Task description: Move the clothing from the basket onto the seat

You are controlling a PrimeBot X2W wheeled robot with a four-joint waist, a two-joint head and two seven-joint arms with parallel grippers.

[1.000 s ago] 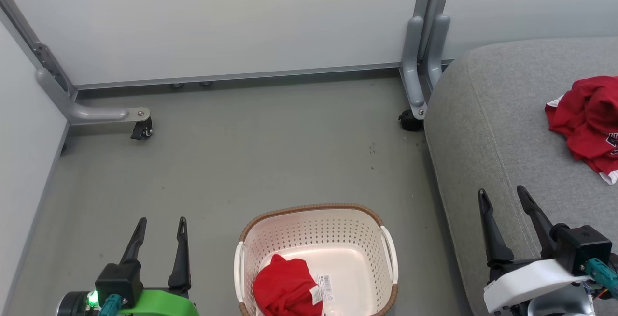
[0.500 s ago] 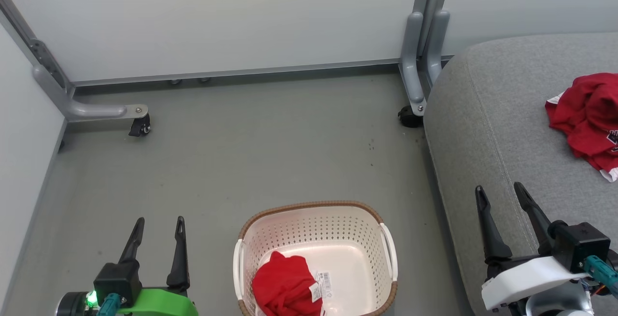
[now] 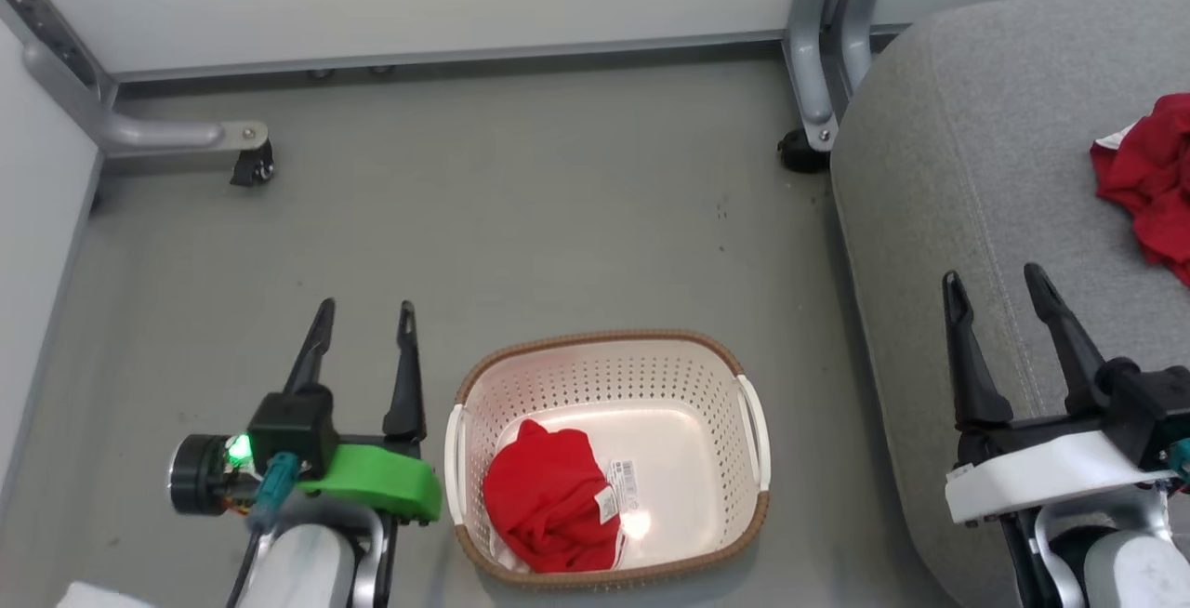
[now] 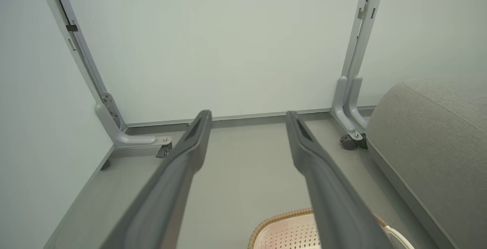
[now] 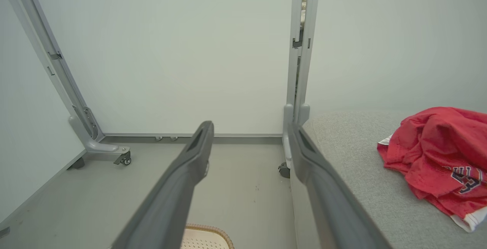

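Since a second ago the head camera has tipped down. The left gripper (image 3: 363, 305) and right gripper (image 3: 990, 273) flank the basket (image 3: 595, 340), fingers spread, empty. The basket's long axis runs left to right, and a bundled red garment (image 3: 544, 496) lies in its left half. Farther right, a second garment (image 3: 1148, 180) lies on the seat (image 3: 976, 125).
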